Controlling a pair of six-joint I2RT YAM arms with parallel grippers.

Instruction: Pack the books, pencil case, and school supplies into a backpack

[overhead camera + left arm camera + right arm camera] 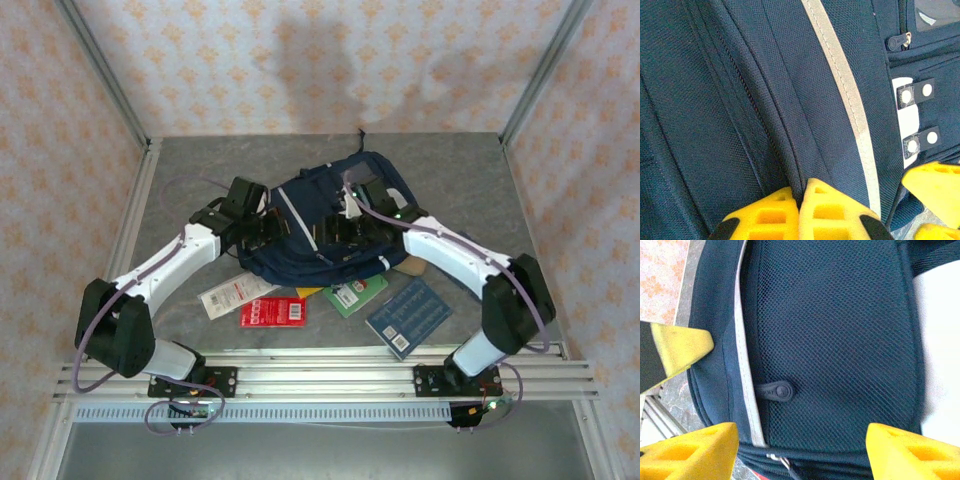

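1. On desk centre, backpack lies flat; left claw pinches its fabric shut, likely steadying it.
2. Right claw hangs open over mesh pocket, probably seeking zip pull.
3. Books, packets unpacked beside it.

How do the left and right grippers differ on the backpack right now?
The left gripper is shut, pinching a fold of the backpack; the right gripper is open, holding nothing. The left gripper sits beside the grey stripe; the right gripper straddles the mesh pocket. Both have yellow fingers at the backpack.
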